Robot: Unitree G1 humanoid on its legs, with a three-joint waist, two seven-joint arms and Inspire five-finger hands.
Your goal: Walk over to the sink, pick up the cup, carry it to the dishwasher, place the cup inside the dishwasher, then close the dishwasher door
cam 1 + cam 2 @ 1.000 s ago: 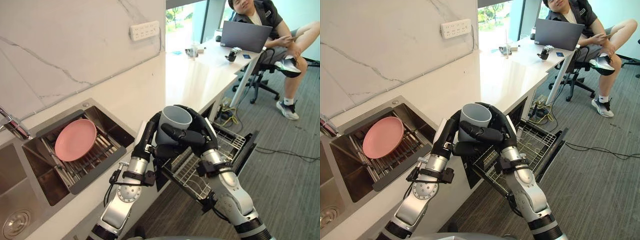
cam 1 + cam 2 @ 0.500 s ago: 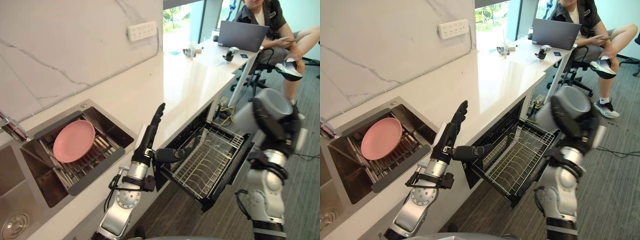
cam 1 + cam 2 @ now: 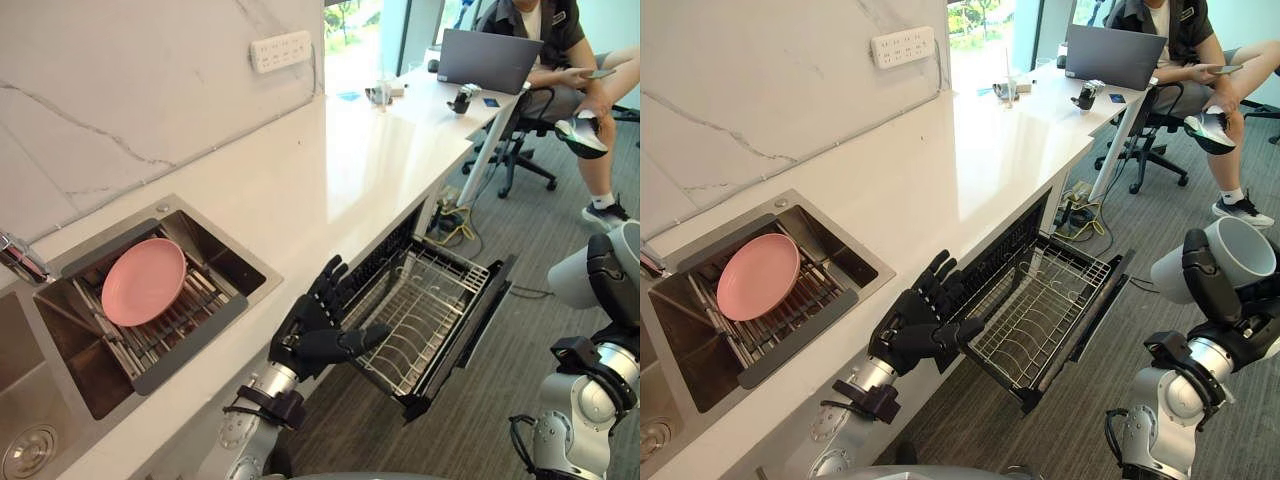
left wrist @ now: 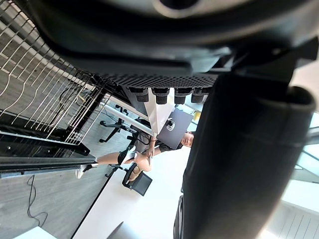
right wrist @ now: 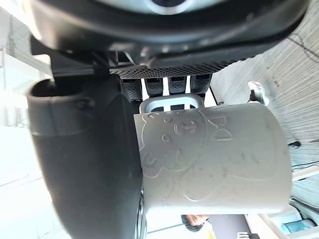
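A pale grey cup (image 3: 1232, 252) with a handle and an embossed bear is held out at the right, above the floor beyond the open dishwasher. My right hand (image 3: 1206, 286) is shut on it, with the thumb across its side; up close the cup (image 5: 214, 154) lies against the palm (image 5: 84, 164). My left hand (image 3: 315, 335) is open and holds nothing, its fingers spread in front of the dishwasher opening, at its left side. The dishwasher's wire rack (image 3: 420, 315) is pulled out, bare, with the dark door (image 3: 1095, 318) along its outer side.
A pink plate (image 3: 143, 282) rests on a rack in the sink (image 3: 235, 262), near the tap (image 3: 20, 256). The white counter (image 3: 340, 165) runs to a desk where a person (image 3: 560, 30) sits with a laptop (image 3: 485, 60). Cables (image 3: 452, 222) lie on the carpet.
The cup has passed from both hands to the right hand alone, which swung it out to the right and lower. The left hand let go and dropped to the dishwasher opening.
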